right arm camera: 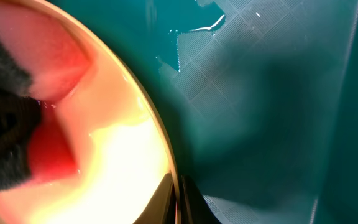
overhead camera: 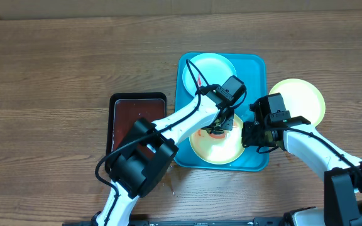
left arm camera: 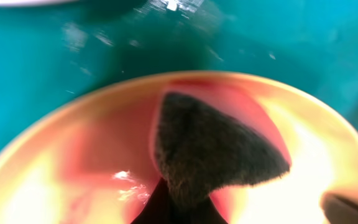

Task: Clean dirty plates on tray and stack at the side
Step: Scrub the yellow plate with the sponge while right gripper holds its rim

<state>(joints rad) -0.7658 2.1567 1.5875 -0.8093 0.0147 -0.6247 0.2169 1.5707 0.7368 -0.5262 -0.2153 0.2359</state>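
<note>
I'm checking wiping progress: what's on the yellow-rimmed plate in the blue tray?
A dark sponge, gripped by the left gripper, rests on the plate amid red sauce smears. The plate surface under the sponge is hidden.

Both arms reach in over the tray [overhead camera: 256, 66].
Above the tray's centre the left gripper [overhead camera: 220, 124] clamps a dark pad [left arm camera: 210, 149]; at its right edge the right gripper [overhead camera: 249, 135] pinches a plate [right arm camera: 123, 155] rim.

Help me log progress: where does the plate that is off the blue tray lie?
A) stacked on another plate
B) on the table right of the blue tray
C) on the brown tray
B: overhead, the yellow-green-rimmed plate lies on the table just right of the blue tray, alone; the brown tray holds no plate.
</note>
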